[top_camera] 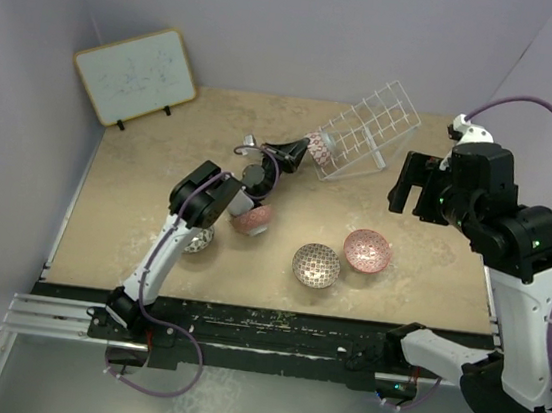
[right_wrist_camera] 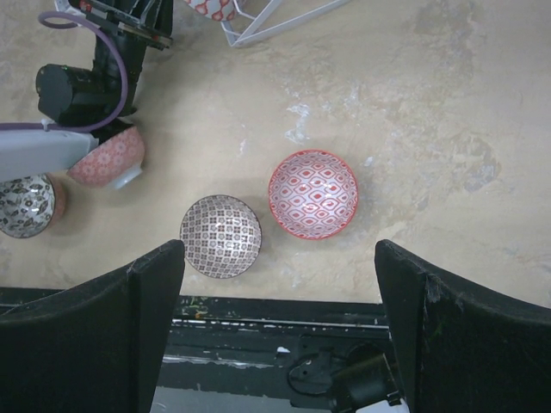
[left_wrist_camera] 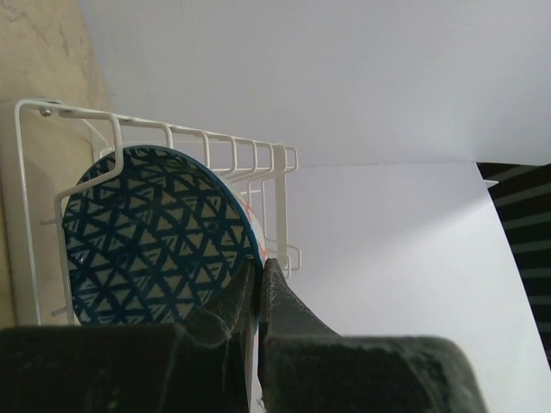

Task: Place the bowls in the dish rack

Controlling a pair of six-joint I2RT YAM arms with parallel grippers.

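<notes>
My left gripper (top_camera: 293, 152) (left_wrist_camera: 260, 268) is shut on the rim of a bowl with a blue triangle pattern inside (left_wrist_camera: 155, 237), held on edge in the left end of the white wire dish rack (top_camera: 374, 126) (left_wrist_camera: 34, 163). From above this bowl (top_camera: 320, 150) shows a red-on-white outside. On the table lie a salmon-pink bowl (top_camera: 252, 220) (right_wrist_camera: 108, 159), a grey-white bowl (top_camera: 197, 239) (right_wrist_camera: 24, 205), a brownish lattice bowl (top_camera: 316, 264) (right_wrist_camera: 220, 235) and a red-and-white patterned bowl (top_camera: 366, 250) (right_wrist_camera: 312, 194). My right gripper (top_camera: 414, 188) (right_wrist_camera: 280, 344) is open and empty, high above the two right bowls.
A wood-framed whiteboard (top_camera: 136, 74) leans at the back left. The left arm's forearm (top_camera: 195, 207) passes over the salmon-pink and grey-white bowls. The black base rail (top_camera: 271, 332) runs along the near table edge. Walls close in on the left, back and right.
</notes>
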